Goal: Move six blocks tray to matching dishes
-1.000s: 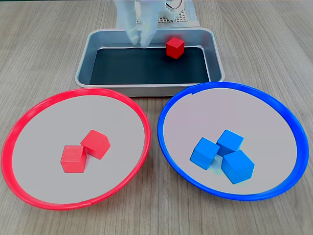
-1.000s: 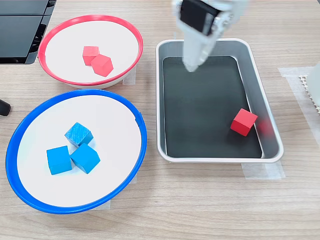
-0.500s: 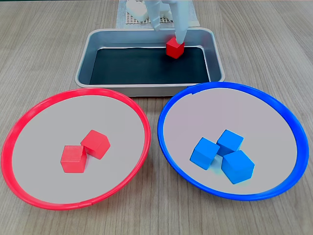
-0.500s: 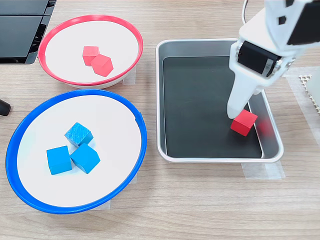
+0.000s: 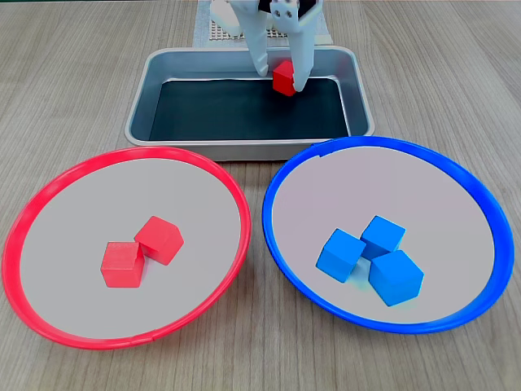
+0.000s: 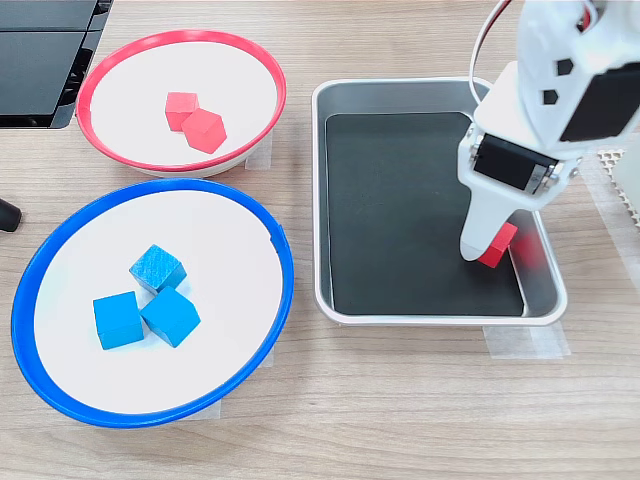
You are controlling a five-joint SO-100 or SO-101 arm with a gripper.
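The gripper [image 5: 282,81] has dropped into the tray [image 5: 155,81] over the last second, crossing from the left part of the pan, as this fixed view shows it, to the last red block [image 5: 283,79]; half a second ago one finger only stood beside the cube, and now the two white fingers [image 5: 259,57] straddle it, one on each side, so the jaws are spread around it and look close to its faces, though whether they already press on it I cannot tell; in the other fixed view the gripper [image 6: 487,247] covers most of the block [image 6: 499,246], which peeks out near the tray's [image 6: 430,312] right wall, and its place on the black bottom looks slightly shifted from a moment ago, perhaps nudged by the fingers; everything else has stayed put: two red blocks [image 5: 140,251] touching each other in the red dish [image 5: 32,212], three blue blocks [image 5: 370,257] huddled together in the blue dish [image 5: 480,204]; by that count five of six are sorted and this cube is the only one left in the pan; the step in hand seems to be the closing pinch, after which it would need lifting over the tray wall and carrying to the red dish.
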